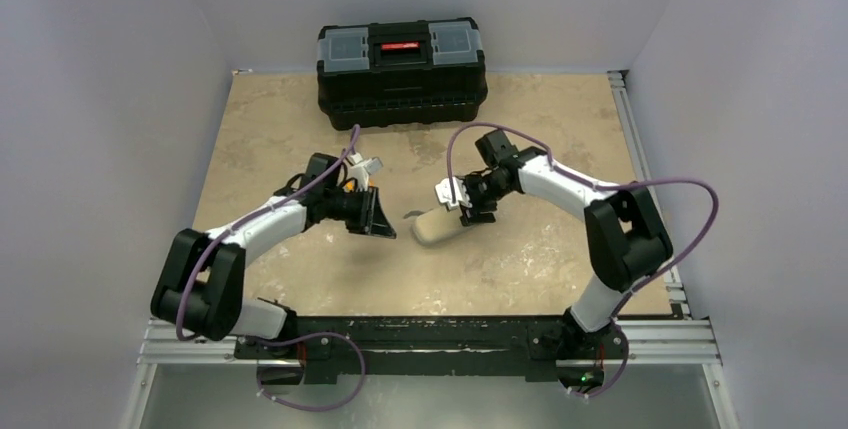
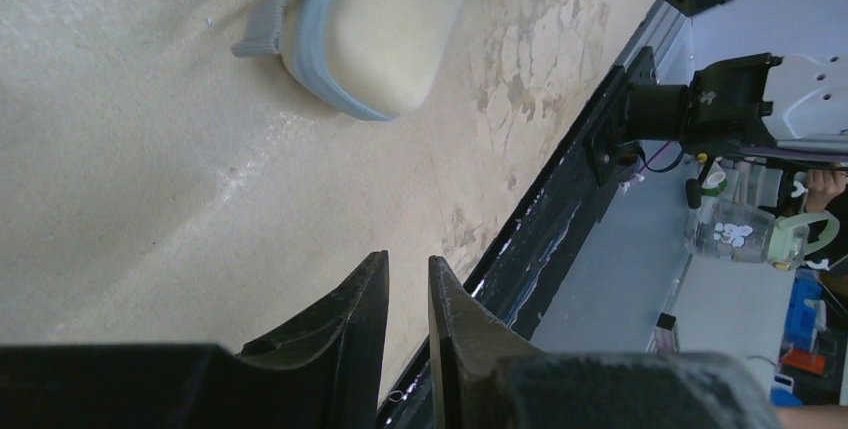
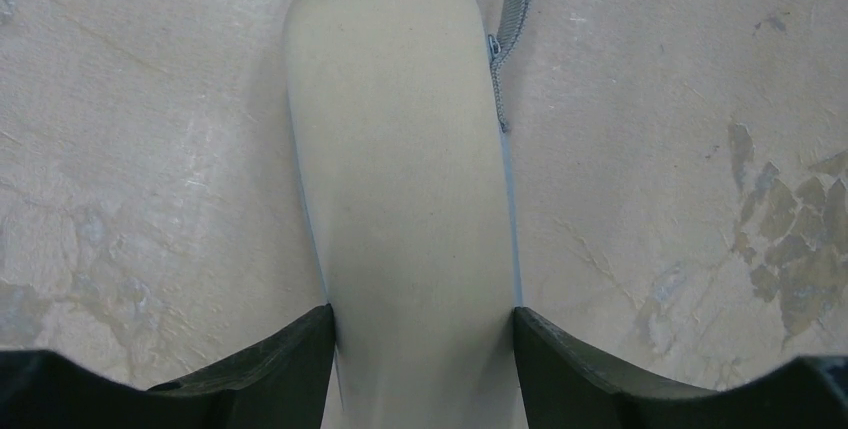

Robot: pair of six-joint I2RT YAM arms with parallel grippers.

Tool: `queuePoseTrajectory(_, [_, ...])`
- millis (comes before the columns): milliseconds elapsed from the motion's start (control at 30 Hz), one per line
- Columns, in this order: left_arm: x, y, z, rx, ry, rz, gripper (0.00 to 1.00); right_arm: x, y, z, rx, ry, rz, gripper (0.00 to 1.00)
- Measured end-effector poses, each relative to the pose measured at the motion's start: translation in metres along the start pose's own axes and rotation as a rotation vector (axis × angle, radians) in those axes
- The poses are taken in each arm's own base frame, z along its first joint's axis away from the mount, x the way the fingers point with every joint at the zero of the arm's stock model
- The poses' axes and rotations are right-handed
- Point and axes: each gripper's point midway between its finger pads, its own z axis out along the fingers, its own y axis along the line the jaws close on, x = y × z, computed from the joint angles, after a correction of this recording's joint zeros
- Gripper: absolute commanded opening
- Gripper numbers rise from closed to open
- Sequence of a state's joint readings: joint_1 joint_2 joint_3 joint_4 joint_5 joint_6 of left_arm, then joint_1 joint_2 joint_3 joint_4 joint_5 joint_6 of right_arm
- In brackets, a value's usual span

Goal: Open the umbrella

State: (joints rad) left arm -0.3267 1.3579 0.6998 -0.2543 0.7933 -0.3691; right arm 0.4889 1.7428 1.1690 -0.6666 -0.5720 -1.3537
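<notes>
umbrella [image 3: 400, 169] end chopped off by the right wrist cam's bottom edge, buried under the right gripper [image 1: 465, 211] from above

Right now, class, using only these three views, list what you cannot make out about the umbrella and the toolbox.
- Shaft and handle of the umbrella: every view, hidden inside the cream sleeve.
- One end of it: top view, covered by the right hand.
- That gripped end: right wrist view, cut off by the bottom edge.
- Latch detail on the toolbox: top view, too small.
</notes>
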Motion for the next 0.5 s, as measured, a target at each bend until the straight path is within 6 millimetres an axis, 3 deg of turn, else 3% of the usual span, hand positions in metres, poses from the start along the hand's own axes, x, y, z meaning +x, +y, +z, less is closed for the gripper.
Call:
queuePoseTrajectory(267, [0.004, 0.027, 0.033, -0.016, 0.069, -0.121, 0.14, -0.004, 0.003, 0.001, 0.160, 0.023, -0.082, 0.43])
queuePoseTrajectory(500, [-0.026, 0.027, 0.052, 0.008, 0.028, -0.093, 0.13, -0.005, 0.002, 0.002, 0.241, 0.018, -0.141, 0.40])
